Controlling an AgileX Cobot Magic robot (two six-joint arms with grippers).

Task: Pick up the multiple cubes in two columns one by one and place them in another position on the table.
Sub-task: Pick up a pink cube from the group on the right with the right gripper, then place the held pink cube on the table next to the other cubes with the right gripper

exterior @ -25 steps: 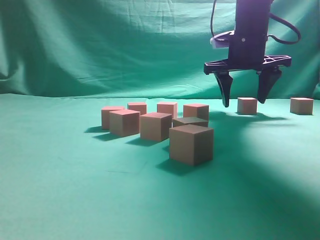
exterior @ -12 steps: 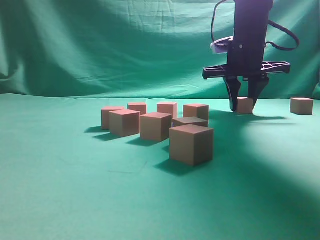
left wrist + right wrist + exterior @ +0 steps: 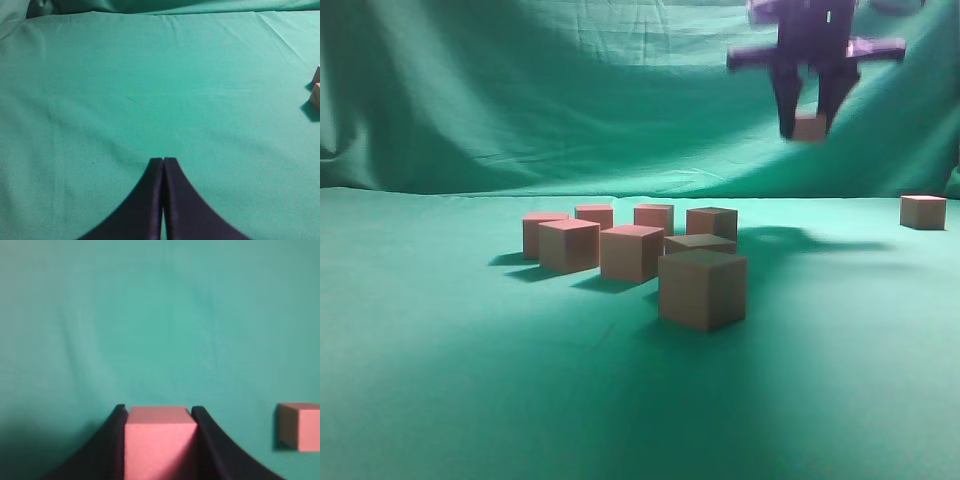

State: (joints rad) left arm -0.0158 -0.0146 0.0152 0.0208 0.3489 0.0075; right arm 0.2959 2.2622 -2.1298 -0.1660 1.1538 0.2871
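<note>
Several tan-pink cubes stand in two columns on the green cloth, with the nearest cube (image 3: 702, 288) in front and the farthest cube (image 3: 593, 215) at the back left. My right gripper (image 3: 809, 128) is shut on a cube (image 3: 810, 128) and holds it high above the table; the right wrist view shows the held cube (image 3: 159, 444) between the two fingers. A lone cube (image 3: 923, 211) sits at the far right, and it also shows in the right wrist view (image 3: 300, 426). My left gripper (image 3: 163, 161) is shut and empty over bare cloth.
Green cloth (image 3: 470, 380) covers the table and hangs as a backdrop. Two cube corners (image 3: 316, 90) show at the right edge of the left wrist view. Open cloth lies in front and to the left of the columns.
My right gripper closed on the cube at the back right and lifted it high above the table. The other cubes have not moved.
</note>
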